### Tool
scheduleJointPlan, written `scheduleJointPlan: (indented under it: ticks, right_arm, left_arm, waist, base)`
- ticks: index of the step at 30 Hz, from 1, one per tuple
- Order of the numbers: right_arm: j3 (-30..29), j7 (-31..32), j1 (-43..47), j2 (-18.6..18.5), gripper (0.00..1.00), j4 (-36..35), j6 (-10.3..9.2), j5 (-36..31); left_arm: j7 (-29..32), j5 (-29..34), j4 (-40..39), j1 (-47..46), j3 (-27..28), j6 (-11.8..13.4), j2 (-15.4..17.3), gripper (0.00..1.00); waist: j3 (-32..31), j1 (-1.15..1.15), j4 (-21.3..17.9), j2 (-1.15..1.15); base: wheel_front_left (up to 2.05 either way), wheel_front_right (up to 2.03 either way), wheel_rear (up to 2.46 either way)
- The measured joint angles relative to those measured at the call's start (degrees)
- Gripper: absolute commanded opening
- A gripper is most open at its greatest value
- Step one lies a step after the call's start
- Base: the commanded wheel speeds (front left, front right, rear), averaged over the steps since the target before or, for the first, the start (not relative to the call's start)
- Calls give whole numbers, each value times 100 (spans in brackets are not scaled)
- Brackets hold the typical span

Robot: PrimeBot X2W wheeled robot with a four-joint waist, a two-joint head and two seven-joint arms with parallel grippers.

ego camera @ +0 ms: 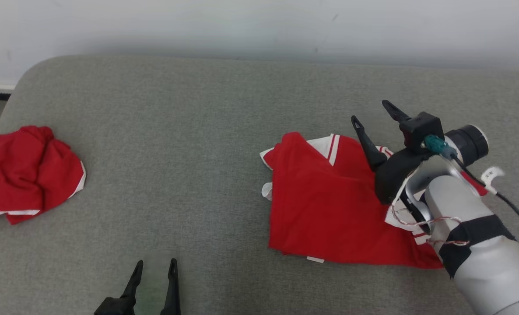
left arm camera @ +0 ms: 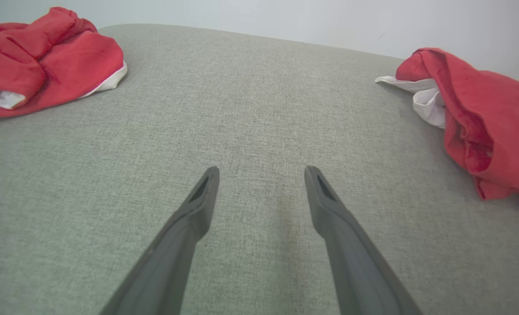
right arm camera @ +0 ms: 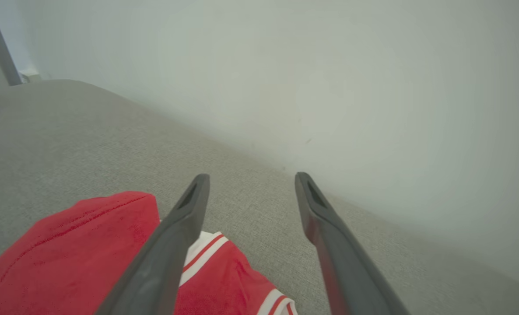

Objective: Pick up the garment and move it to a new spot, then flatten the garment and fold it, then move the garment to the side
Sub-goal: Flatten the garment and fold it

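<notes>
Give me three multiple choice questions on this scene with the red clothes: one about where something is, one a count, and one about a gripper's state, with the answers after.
1. Where on the grey surface does the crumpled garment lie in the head view?
A. at its left edge
B. in the middle
C. against the far wall

2. How many red garments are there?
A. one
B. two
C. four

3. How is the right gripper?
A. shut on cloth
B. shut and empty
C. open and empty

Answers:
1 A, it sits bunched up at the left edge.
2 B, there is the crumpled one plus the flatter garment on the right.
3 C, its fingers stand apart above the flatter garment with nothing between them.
</notes>
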Motion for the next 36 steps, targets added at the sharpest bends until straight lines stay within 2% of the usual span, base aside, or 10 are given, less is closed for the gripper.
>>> scheduleJointPlan:
  ticks: [9,18,19,20,24,27,32,36]
  right_arm:
    - [1080,1326,-867,-286,100,1132,0,692]
    - [1967,2324,-1259,-654,100,1267,0,1307]
    - [2070,2441,-1312,-690,15,1215,0,1423]
    - [2135,2485,-1373,-730,0,1171,0,1511]
    - [2321,2398,-1637,-921,0,1045,5,1604]
    - [2199,2083,-1889,-1126,0,1215,5,1495]
    - [1448,1257,-2486,-1367,0,1930,1,929]
    - [762,877,-2715,-1459,0,2727,1,480]
  left_arm:
    - [0,-203,-55,-188,-248,135,-1,100]
    - [0,-336,-192,-286,-367,183,-2,100]
    - [0,-344,-203,-302,-378,185,-3,100]
    - [0,-347,-213,-332,-387,186,-2,100]
    - [0,-383,-282,-423,-425,197,-2,100]
    - [0,-399,-293,-452,-432,210,-3,100]
    - [0,-421,-311,-483,-447,209,-2,100]
    - [0,-446,-309,-526,-513,209,-3,100]
  waist:
    - [468,0,589,0]
    - [826,-1,895,0]
    - [865,-1,911,-1]
    - [902,-1,924,-1]
    - [1047,-1,973,0]
    - [1116,0,1011,1]
    - [1173,0,1064,0]
    - [1213,0,1113,0]
  base:
    - [0,0,0]
    - [0,0,0]
    - [0,0,0]
    - [0,0,0]
    - [0,0,0]
    - [0,0,0]
    - [0,0,0]
    - [0,0,0]
